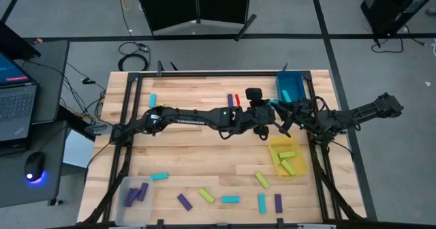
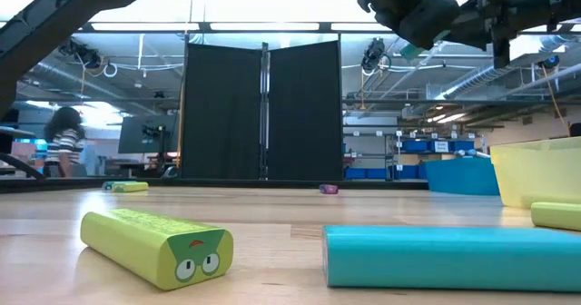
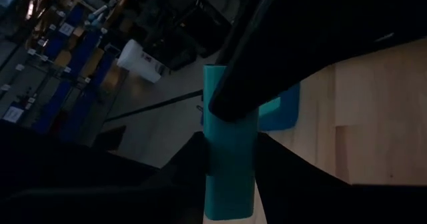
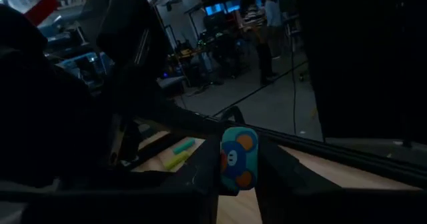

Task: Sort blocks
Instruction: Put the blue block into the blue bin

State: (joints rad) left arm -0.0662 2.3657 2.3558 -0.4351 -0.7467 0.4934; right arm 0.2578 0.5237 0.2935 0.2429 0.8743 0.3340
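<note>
The left gripper [image 3: 230,161] has its two dark fingers [image 3: 190,164] pressed against the sides of a cyan block [image 3: 230,151], holding it lengthwise between them. The right gripper [image 4: 237,167] is doing much the same: its fingers [image 4: 203,171] pinch the same cyan block [image 4: 237,159], whose end face shows an orange-and-blue cartoon face. From above, both grippers meet high over the table's right half, close together, just in front of the blue tray [image 1: 291,87] that sits at the far right corner. Whether the two grippers touch each other, I cannot tell. The left arm stretches across from the left edge; the right arm reaches in from beyond the right edge.

Just in front of the grippers, by the right edge, stands the yellow tray [image 1: 274,147] with yellow-green blocks [image 1: 287,155] lying in it. At the near left corner, the clear tray [image 1: 124,185] holds purple blocks [image 1: 135,193].

The rest of the blocks lie scattered along the near edge: a cyan one [image 1: 159,176] just beside the clear tray, a purple one [image 1: 184,202], a yellow-green one [image 1: 206,195], another cyan [image 1: 230,199], a yellow-green one [image 1: 261,180] near the yellow tray, then an upright-lying cyan [image 1: 261,202] and a purple [image 1: 278,202] side by side. Toward the far edge, a cyan block [image 1: 152,100] lies on the left, and a purple [image 1: 231,101] and a red one [image 1: 238,99] lie near the middle.
</note>
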